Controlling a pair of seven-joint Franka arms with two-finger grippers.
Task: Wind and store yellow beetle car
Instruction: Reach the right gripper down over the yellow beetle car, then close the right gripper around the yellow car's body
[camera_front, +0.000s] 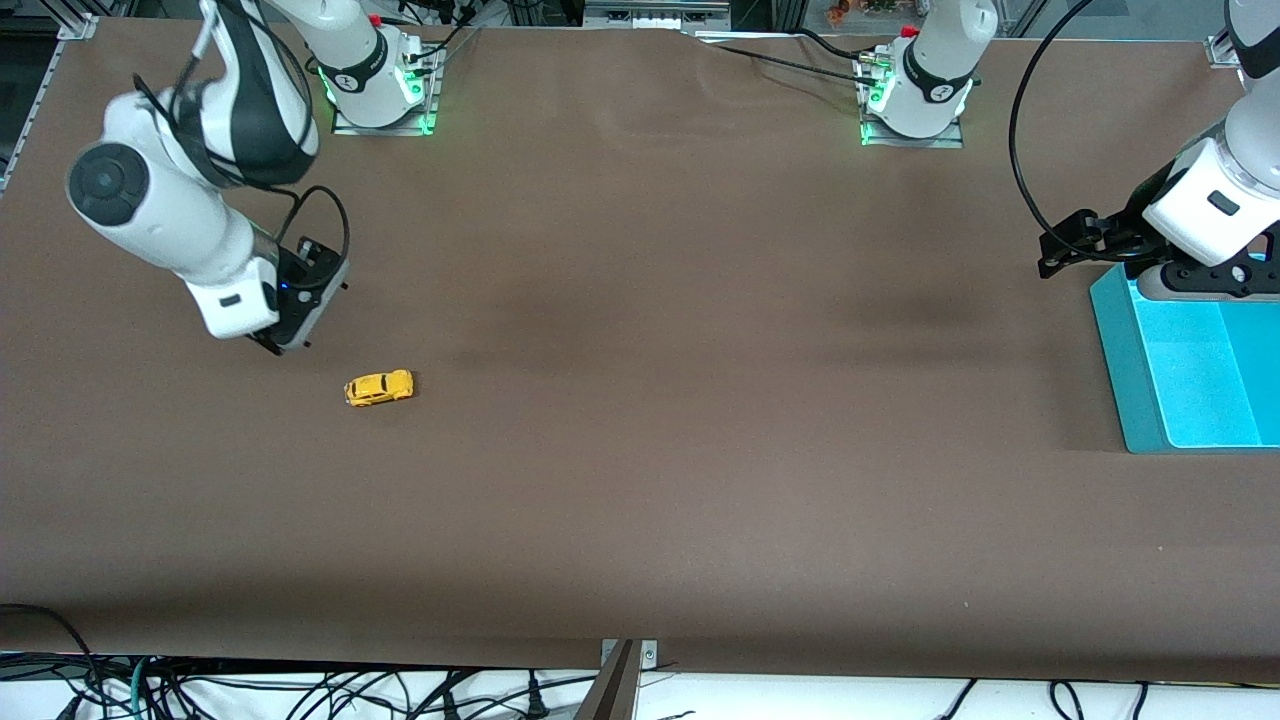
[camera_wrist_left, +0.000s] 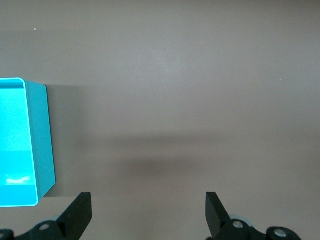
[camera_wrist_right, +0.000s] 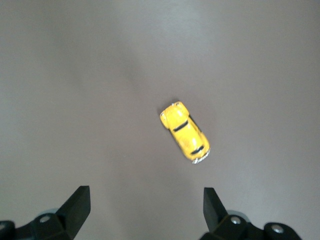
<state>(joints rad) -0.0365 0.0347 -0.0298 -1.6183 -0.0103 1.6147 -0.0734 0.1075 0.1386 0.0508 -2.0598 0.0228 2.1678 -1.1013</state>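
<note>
The yellow beetle car (camera_front: 379, 388) stands on its wheels on the brown table toward the right arm's end. It also shows in the right wrist view (camera_wrist_right: 184, 132), ahead of the fingertips and apart from them. My right gripper (camera_front: 272, 345) hangs well above the bare table beside the car, open and empty, as its wrist view (camera_wrist_right: 147, 202) shows. My left gripper (camera_front: 1205, 290) waits over the farther edge of the cyan bin (camera_front: 1190, 380), open and empty in its wrist view (camera_wrist_left: 148, 205).
The cyan bin, open at the top, stands at the left arm's end of the table; a corner of it shows in the left wrist view (camera_wrist_left: 42, 145). The brown table (camera_front: 700, 400) spreads wide between car and bin.
</note>
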